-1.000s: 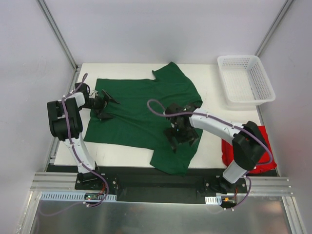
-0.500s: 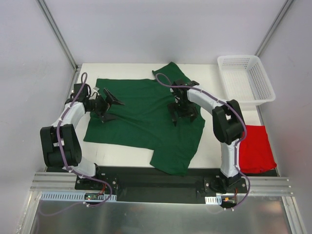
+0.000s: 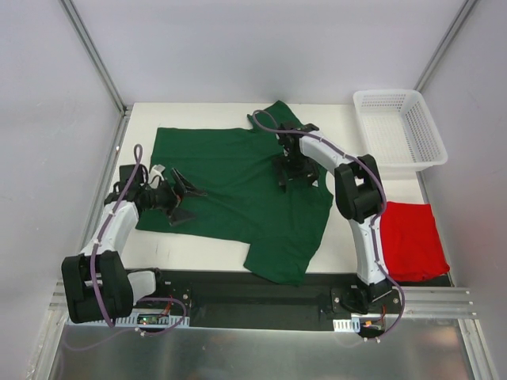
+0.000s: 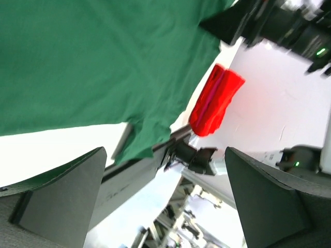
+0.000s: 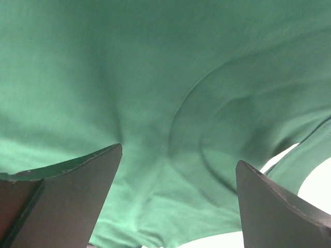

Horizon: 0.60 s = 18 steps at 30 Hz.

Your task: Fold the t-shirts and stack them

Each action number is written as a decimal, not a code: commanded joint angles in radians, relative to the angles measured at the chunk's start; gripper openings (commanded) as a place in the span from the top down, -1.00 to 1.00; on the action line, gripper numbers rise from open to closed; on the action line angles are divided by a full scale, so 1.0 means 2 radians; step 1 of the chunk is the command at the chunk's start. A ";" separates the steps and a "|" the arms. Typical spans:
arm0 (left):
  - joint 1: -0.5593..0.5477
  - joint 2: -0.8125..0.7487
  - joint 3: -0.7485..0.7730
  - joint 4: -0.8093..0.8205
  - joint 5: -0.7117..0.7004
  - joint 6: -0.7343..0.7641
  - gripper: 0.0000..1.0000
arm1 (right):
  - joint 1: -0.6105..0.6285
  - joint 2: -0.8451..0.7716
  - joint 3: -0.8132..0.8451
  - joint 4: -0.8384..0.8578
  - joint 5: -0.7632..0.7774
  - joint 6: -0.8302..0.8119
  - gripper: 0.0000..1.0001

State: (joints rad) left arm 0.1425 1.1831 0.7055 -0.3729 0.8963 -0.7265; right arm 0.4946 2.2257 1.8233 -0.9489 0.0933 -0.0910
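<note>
A green t-shirt [image 3: 238, 186] lies spread out on the white table [image 3: 198, 249], one sleeve hanging toward the near edge. My left gripper [image 3: 188, 203] hovers open over the shirt's near-left hem, and nothing is between its fingers [image 4: 62, 199]. In the left wrist view the green shirt [image 4: 93, 62] fills the top left. My right gripper [image 3: 290, 174] is open low over the shirt's far-right part; the right wrist view shows only wrinkled green shirt [image 5: 170, 103] between its fingers [image 5: 282, 206]. A folded red t-shirt [image 3: 409, 237] lies at the near right, and the left wrist view also shows this red t-shirt [image 4: 214, 101].
A white plastic basket [image 3: 400, 131] stands at the table's far right corner. Metal frame posts run along both sides, and the arm bases sit on the black rail at the near edge.
My left gripper has swung toward the near edge along the shirt's left side. My right gripper has travelled from the shirt's near-right area to its far-right part. The shirt has barely shifted.
</note>
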 commanded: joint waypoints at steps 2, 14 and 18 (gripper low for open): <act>-0.007 -0.003 -0.054 0.005 0.004 -0.003 -0.99 | -0.025 0.034 0.040 -0.025 0.019 -0.013 -0.92; -0.006 0.151 -0.038 0.016 -0.024 0.040 -0.99 | -0.072 0.080 0.115 -0.055 -0.030 -0.014 -0.92; -0.006 0.191 -0.033 0.017 -0.017 0.053 -0.99 | -0.077 0.095 0.141 -0.071 -0.041 -0.016 -0.92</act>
State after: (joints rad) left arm 0.1368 1.5196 0.6071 -0.3447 0.8536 -0.6773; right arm 0.3538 2.3817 2.0483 -1.0531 0.0296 -0.1074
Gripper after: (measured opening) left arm 0.993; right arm 0.958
